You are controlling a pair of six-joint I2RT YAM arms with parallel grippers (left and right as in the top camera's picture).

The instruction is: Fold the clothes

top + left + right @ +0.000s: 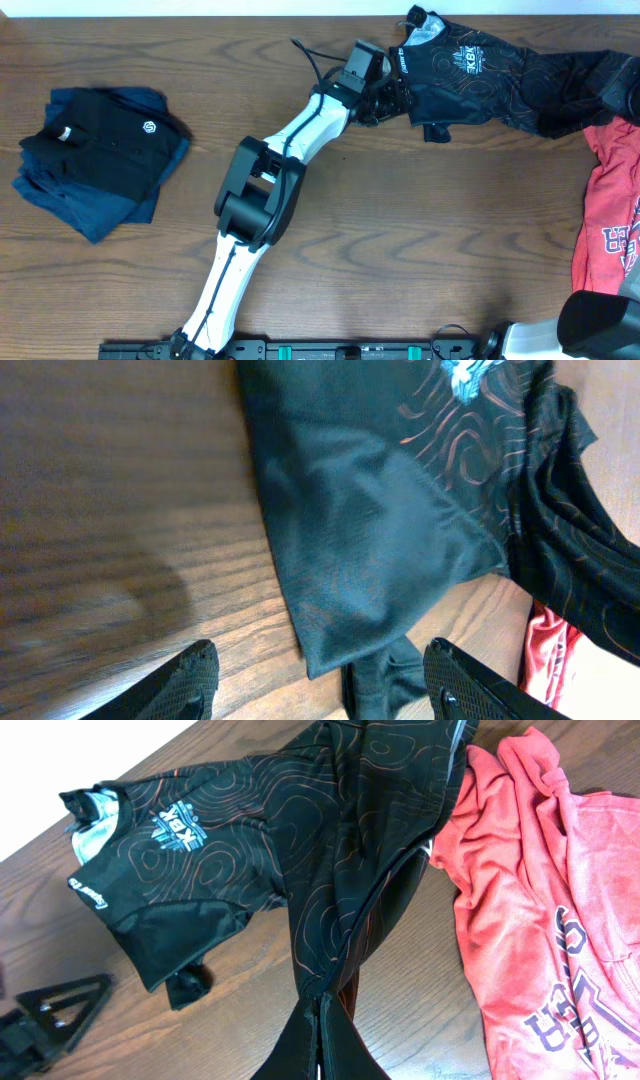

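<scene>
jersey [330, 870]: pale-blue print, seemingly "KBX" | red T-shirt [530, 890]: navy lettering cut off, unreadable

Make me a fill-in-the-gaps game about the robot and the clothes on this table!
The T-shirt beside the black jersey is ____.
The left arm's fingers are ____, not shut.
The folded black polo lies on ____ garments.
Missing words: red, open, blue.

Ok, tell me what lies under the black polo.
A folded dark blue garment lies under the black polo, its edges showing around it. Whether more clothes are in the stack is hidden.
</scene>
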